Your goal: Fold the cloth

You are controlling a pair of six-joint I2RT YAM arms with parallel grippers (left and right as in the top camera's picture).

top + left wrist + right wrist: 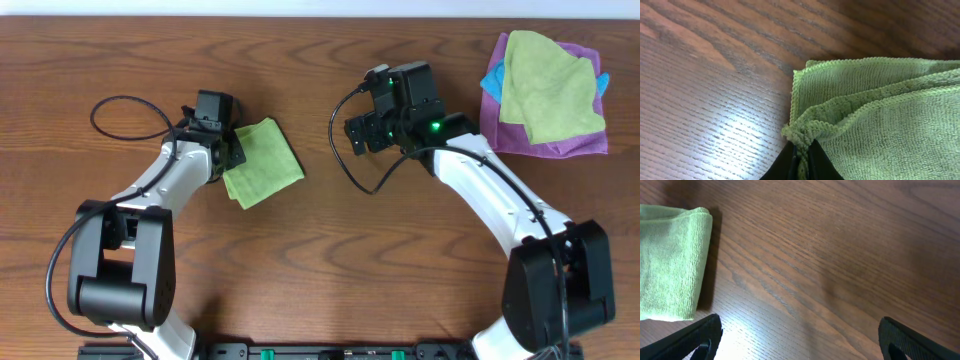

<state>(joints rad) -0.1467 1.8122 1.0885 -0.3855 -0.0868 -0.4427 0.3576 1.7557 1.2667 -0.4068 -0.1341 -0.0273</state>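
On the bench [320, 60], a little toward 9 o'clock from its middle, lies the cloth [265, 162], lime-green and folded in layers. At its 9 o'clock edge the left jaws are pressed together and pinch a bunched corner of it. The right jaws stand spread wide over the wood, at 3 o'clock from the cloth and apart from it. A duller yellow-green cloth [550, 85] rests on a purple cloth [545, 148] at 2 o'clock.

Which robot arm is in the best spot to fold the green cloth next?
Left. The left gripper is shut on a corner of the cloth; the right gripper hangs open over the table, touching nothing.
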